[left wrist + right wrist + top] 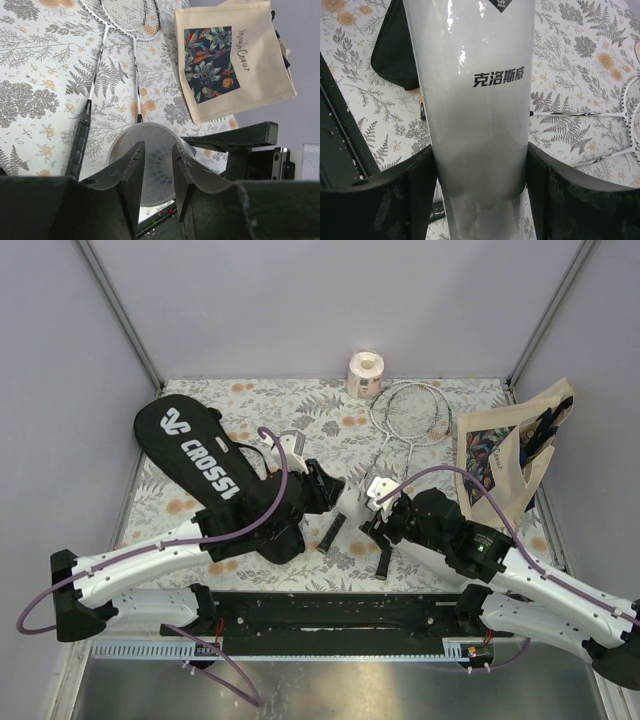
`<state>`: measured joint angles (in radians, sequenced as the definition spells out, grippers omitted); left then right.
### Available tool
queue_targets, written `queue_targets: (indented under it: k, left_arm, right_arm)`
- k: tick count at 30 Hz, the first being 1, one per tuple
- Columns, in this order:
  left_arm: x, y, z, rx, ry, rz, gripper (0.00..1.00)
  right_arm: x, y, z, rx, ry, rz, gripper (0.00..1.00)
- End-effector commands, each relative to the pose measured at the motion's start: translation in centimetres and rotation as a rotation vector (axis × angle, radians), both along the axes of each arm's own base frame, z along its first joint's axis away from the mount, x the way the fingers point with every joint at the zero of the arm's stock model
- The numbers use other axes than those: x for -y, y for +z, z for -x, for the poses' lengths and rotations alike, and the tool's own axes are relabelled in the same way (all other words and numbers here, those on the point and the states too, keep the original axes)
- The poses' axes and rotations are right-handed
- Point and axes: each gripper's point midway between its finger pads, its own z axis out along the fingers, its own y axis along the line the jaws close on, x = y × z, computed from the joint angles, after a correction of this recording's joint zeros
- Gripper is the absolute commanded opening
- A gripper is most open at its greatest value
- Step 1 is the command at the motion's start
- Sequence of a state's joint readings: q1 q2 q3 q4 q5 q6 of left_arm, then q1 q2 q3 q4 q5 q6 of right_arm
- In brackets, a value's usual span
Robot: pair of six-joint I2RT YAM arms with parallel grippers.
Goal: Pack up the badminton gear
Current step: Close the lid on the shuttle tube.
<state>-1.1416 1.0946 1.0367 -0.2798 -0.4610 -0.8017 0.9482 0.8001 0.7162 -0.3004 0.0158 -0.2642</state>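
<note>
Floral-print surface [300, 405] lies under both hands. The right hand [480, 165] clamps a white translucent cylindrical tube [475, 100] printed "克洛斯威". The left hand [157, 150] sits at the tube's open end, its fingers narrowly parted; whether they grip cannot be told. Beyond it lie two thin silver-white rackets [132, 15] and a beige tote bag [235, 65] with script ending "Coeur". To its left lies a long black racket bag [215, 465] reading "CROSS", partly under that arm.

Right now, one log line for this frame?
right gripper: shut on white tube | left gripper: narrowly open at tube's open end | rackets, racket bag: on table
</note>
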Motion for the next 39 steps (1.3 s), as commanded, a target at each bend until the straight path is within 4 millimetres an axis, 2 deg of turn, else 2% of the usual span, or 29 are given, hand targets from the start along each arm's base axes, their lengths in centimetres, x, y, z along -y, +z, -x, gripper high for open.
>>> queue_targets:
  k: [1,6,9,11,15,18,21,27,31,36,39]
  left_arm:
    - [3.8,-1.6,4.2,-0.067,-0.202,0.021,0.33]
    - [1.2,-0.1,3.0,-0.031,-0.111,-0.002,0.36]
    - [0.3,2.4,2.9,-0.003,-0.137,0.002,0.41]
    - [0.0,4.4,3.1,0.033,-0.187,-0.010,0.45]
    - [-0.2,7.8,4.3,0.074,-0.309,-0.038,0.46]
    - [-0.7,10.0,5.4,0.103,-0.394,-0.053,0.48]
    - [-1.3,11.4,6.2,0.134,-0.461,-0.066,0.49]
    - [-2.6,12.1,6.5,0.157,-0.478,-0.091,0.49]
    - [-4.0,11.3,6.5,0.190,-0.503,-0.209,0.49]
    - [-4.4,10.1,6.7,0.290,-0.618,-0.357,0.49]
    - [-3.9,10.7,7.2,0.333,-0.686,-0.372,0.49]
  right_arm:
    - [-3.5,9.7,-0.5,0.100,0.036,-0.340,0.38]
    - [-2.8,9.3,-0.4,0.117,0.027,-0.335,0.38]
    - [-2.3,9.3,-0.1,0.141,0.038,-0.320,0.38]
    - [-1.9,9.3,0.3,0.159,0.053,-0.306,0.39]
    - [-1.2,9.4,0.6,0.179,0.060,-0.277,0.39]
    - [-0.9,9.6,1.1,0.176,0.075,-0.269,0.39]
    - [-0.7,9.5,1.5,0.165,0.087,-0.256,0.40]
    - [-0.6,9.5,1.5,0.163,0.082,-0.257,0.40]
    - [-0.5,9.6,1.6,0.163,0.079,-0.263,0.39]
    - [-0.4,9.7,1.8,0.167,0.087,-0.270,0.39]
    - [-0.5,9.6,2.1,0.164,0.102,-0.270,0.39]
